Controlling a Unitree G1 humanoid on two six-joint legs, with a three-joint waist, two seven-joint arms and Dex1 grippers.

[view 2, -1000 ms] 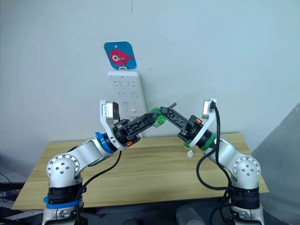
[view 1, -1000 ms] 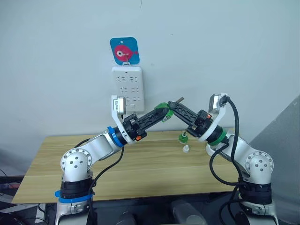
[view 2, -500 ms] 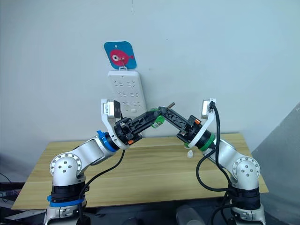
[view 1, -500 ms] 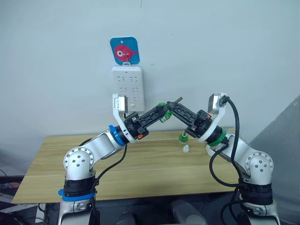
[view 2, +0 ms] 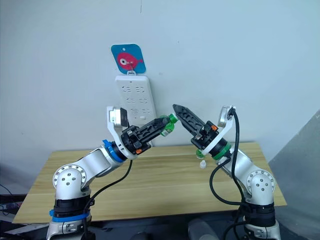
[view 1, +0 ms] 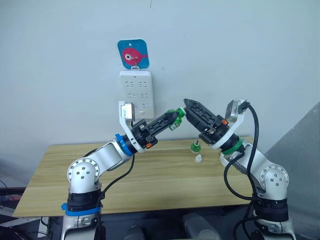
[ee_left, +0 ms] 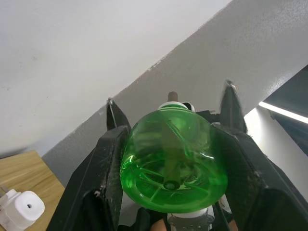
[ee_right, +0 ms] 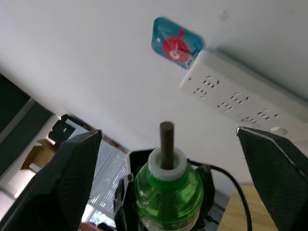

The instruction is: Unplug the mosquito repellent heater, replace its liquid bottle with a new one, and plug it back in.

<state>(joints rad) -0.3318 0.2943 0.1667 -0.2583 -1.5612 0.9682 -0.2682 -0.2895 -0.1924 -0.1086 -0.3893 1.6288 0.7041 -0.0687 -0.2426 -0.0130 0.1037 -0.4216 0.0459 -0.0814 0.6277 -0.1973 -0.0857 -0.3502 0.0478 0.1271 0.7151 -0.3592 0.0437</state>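
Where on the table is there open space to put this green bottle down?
The wooden table is bare across its whole left and middle, from the left edge to the small items. It is crowded only at the back right, where a second green bottle and a small white piece sit under the right gripper. The left gripper holds the green bottle.

wall (view 1: 240,50): pale grey | table (view 1: 150,185): light wood | grey panel (view 1: 300,150): right

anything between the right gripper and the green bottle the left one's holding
Nothing visible. The right gripper is open around the wick end of the green bottle. The left gripper grips the bottle's body.
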